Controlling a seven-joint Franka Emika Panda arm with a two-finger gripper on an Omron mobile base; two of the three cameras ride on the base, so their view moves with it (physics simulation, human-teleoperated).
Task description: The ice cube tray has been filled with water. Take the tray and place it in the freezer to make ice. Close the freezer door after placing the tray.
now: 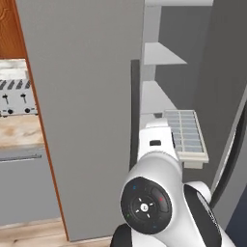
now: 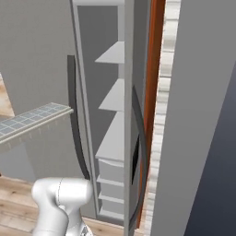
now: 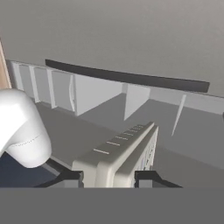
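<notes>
Carrying: the ice cube tray hung in the air at the mouth of the open freezer, clamped end-on in the pincer, its grid facing up in the left base view.
Pincer: the two dark tips sat against either side of the tray's near end in the hand view, so the jaws were closed on the tray and not on each other.
Tray position: it was level with the lower pale shelves, just outside them, not yet resting on anything.
Doing it well: the tray was said to hold water, so it probably wanted keeping flat and moving slowly; a straight push inward over a shelf, then a gentle lowering before letting go, looked the safest course.
Clearance: the freezer door with its dark handle stood edge-on close to the opening in the right base view, so the arm likely needed to stay clear of it.
Hard to make out: the water itself could not be seen in the cells.
Cut off: the tray's near end ran off the left edge of the right base view, and the arm's white wrist covered its near corner in the left base view.
Unclear: which shelf lay directly under the tray could not be told.
</notes>
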